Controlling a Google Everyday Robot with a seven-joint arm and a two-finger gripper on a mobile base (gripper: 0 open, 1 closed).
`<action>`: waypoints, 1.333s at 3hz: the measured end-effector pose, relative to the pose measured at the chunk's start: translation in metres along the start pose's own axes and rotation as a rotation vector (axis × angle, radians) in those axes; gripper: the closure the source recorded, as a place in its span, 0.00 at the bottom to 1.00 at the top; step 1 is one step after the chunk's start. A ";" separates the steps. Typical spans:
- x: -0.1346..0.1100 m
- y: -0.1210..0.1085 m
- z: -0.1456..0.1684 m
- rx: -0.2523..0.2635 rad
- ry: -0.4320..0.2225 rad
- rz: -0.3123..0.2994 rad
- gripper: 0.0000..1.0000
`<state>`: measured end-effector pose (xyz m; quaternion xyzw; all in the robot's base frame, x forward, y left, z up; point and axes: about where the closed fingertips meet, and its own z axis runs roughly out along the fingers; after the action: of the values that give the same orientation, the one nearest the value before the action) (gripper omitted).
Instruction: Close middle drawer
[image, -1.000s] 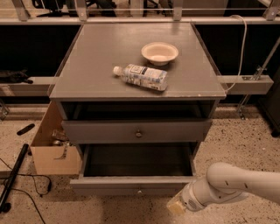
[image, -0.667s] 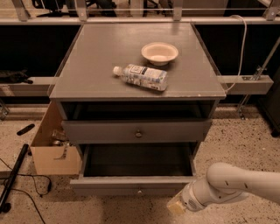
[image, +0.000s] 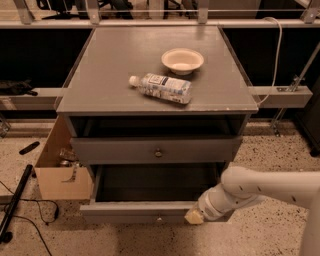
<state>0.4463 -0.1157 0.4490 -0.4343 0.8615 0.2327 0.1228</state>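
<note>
The middle drawer is the lower of the two grey drawers and stands pulled far out, with a small knob on its front and its dark inside showing. My gripper, on the white arm coming in from the right, is at the right part of this drawer's front panel, right of the knob. The upper drawer with its dark round knob sits slightly out above it.
A white bowl and a lying plastic bottle are on the cabinet top. An open cardboard box stands left of the cabinet. A black pole and cables lie on the speckled floor at the left.
My gripper has moved toward the cabinet and a little left, from just short of the drawer front onto its right part. The drawer has not visibly moved.
</note>
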 end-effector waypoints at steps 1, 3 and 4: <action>-0.003 -0.005 0.005 0.006 0.015 -0.005 1.00; 0.002 -0.009 0.041 -0.004 0.057 -0.048 1.00; -0.001 -0.017 0.055 0.005 0.074 -0.075 1.00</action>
<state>0.4611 -0.0962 0.3970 -0.4743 0.8492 0.2096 0.1006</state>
